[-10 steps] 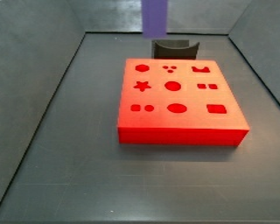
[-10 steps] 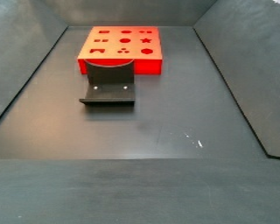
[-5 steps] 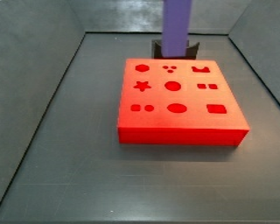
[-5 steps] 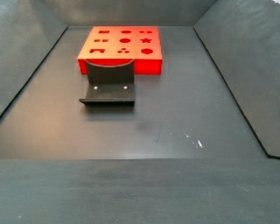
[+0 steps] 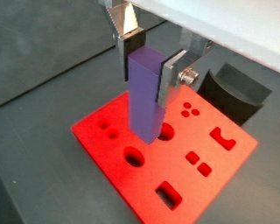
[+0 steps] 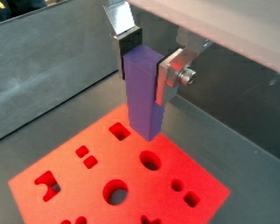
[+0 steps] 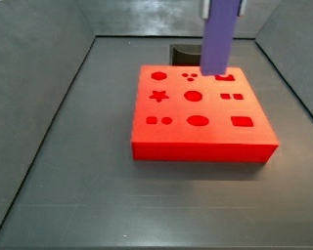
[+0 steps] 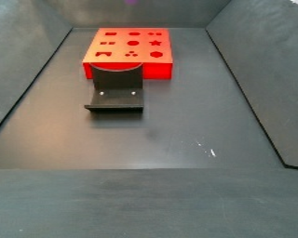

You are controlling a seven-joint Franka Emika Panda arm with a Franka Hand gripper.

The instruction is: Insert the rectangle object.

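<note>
Grey surface [image 8: 177, 139] carried the red block [image 7: 199, 112] at mid-frame, the fixture [image 8: 115, 95] just below it in a side view. My pincer [image 5: 152, 54] pinched the rectangle object [image 5: 147, 92] upright, hanging over the block's holes in both wrist views.

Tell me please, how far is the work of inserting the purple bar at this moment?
Done: the pincer is shut on the purple bar, upright in both wrist views. In hand: the bar hangs above the red block, its lower end not in any hole. Left: line it up with the rectangular hole near the block's corner, then lower it in.
</note>
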